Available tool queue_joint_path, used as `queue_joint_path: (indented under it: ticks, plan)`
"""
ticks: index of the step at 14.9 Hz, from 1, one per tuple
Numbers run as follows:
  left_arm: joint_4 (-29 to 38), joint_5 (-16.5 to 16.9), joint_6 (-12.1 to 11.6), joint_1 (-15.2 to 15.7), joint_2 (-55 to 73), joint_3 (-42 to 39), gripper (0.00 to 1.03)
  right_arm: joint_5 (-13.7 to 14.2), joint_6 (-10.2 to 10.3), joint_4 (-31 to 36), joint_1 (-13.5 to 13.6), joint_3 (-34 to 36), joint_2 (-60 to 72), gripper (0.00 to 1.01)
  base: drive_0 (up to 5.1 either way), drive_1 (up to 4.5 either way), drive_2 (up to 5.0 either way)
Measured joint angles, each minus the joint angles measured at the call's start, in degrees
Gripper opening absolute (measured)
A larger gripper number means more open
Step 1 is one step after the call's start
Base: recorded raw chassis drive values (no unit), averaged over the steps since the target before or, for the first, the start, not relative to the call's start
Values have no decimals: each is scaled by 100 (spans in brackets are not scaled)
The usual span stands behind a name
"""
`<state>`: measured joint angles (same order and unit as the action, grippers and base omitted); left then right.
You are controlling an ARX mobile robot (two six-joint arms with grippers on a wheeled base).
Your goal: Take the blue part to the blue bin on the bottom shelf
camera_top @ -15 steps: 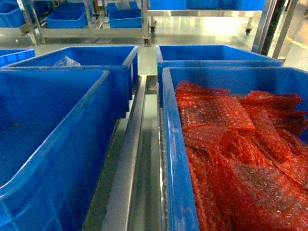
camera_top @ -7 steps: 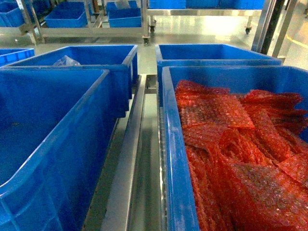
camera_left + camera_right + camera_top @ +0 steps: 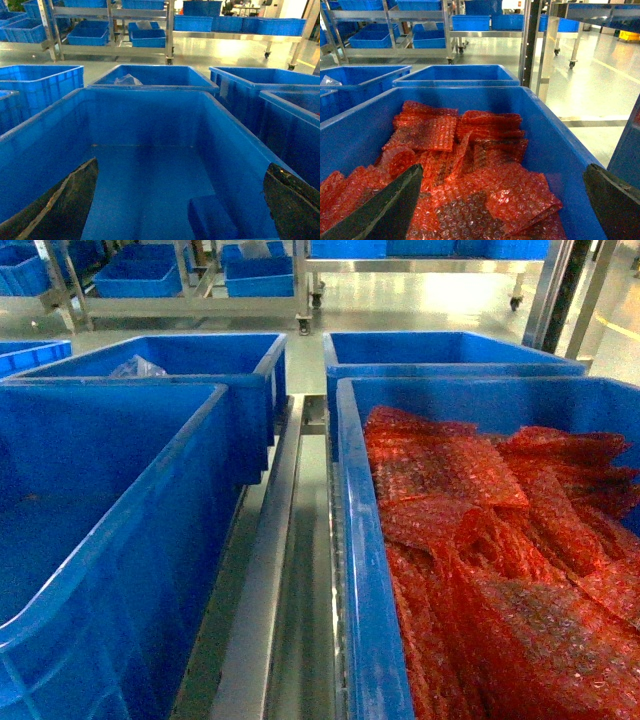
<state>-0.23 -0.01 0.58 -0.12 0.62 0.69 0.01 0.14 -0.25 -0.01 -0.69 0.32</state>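
The small blue plastic block (image 3: 212, 224) is seen lying flat on the floor of the big blue plastic bin (image 3: 150, 120), and it is judged hard, light and a bit slippery, best taken by its two long sides with the left gripper (image 3: 180, 200), whose fingers are spread wide with nothing held.

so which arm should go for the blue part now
Left. The left gripper hangs open over the near left bin, where a blue part lies on the floor between its fingers. The right gripper hangs over the bin of red bubble wrap.
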Motion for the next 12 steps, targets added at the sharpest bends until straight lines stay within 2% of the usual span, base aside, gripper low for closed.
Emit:
queue_joint_path:
  ticks: [12]
  plan:
    - [0,0,0,0,0,0,98,0,0,0,0,0,0,98,0,0,0]
